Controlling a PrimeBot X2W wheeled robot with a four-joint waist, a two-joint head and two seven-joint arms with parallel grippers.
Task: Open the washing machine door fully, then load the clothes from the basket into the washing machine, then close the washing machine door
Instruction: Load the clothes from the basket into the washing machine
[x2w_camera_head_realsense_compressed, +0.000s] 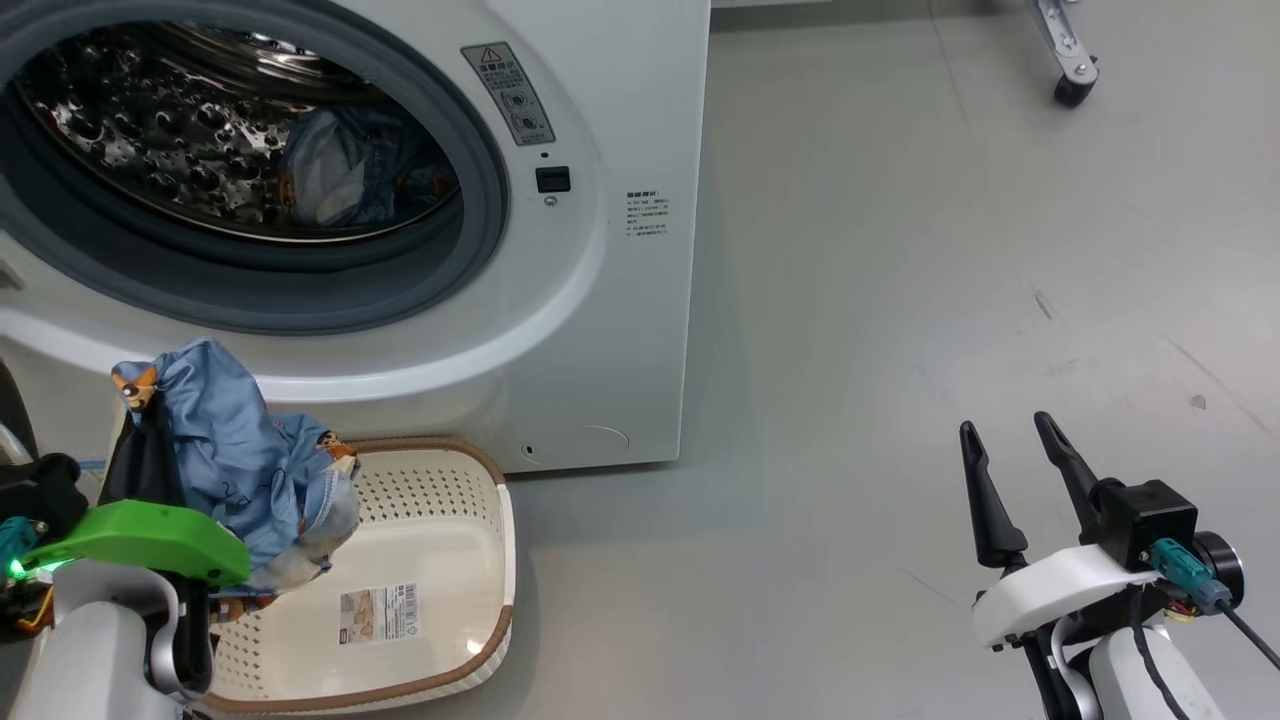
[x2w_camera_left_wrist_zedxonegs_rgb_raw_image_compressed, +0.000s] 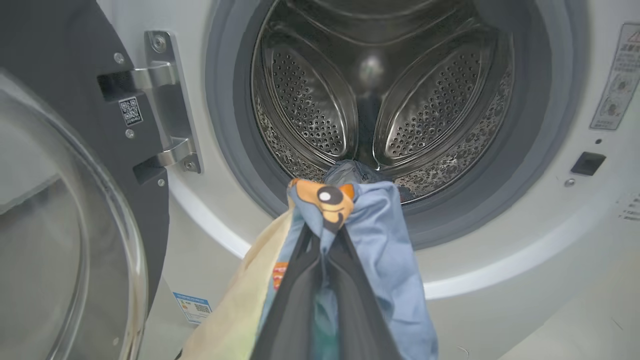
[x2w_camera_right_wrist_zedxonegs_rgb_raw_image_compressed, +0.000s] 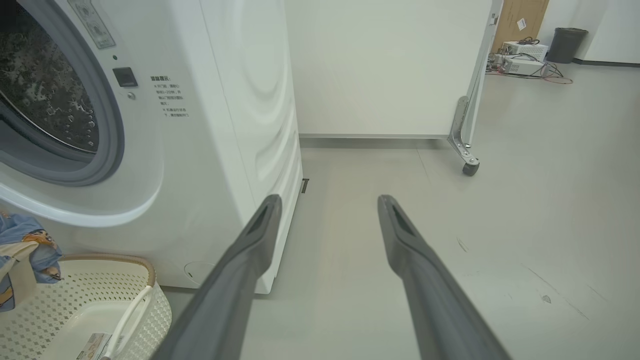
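Left gripper (x2w_camera_left_wrist_zedxonegs_rgb_raw_image_compressed: 322, 232): clamped on clothes (x2w_camera_head_realsense_compressed: 230, 450), raised above basket (x2w_camera_head_realsense_compressed: 505, 560), facing drum (x2w_camera_left_wrist_zedxonegs_rgb_raw_image_compressed: 310, 100), apparently for loading. Right gripper (x2w_camera_head_realsense_compressed: 1005, 425): fingers spread wide, empty, parked clear. Washing machine door (x2w_camera_left_wrist_zedxonegs_rgb_raw_image_compressed: 50, 240): swung aside.

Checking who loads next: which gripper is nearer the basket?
Left. The left gripper holds clothes over the basket; the right gripper stands open above the floor, off to its right.

Washer (x2w_camera_head_realsense_compressed: 620, 300): white front-loader, 11 o'clock in head view. Door (x2w_camera_left_wrist_zedxonegs_rgb_raw_image_compressed: 60, 240): swung wide, hinged at washer's 9 o'clock. Clothes (x2w_camera_head_realsense_compressed: 235, 450): blue printed bundle with cream cloth, pinched in left gripper (x2w_camera_left_wrist_zedxonegs_rgb_raw_image_compressed: 322, 235), hanging over basket (x2w_camera_head_realsense_compressed: 450, 590); another piece lies inside washer. Basket: upright, 7 o'clock, just beside washer front.
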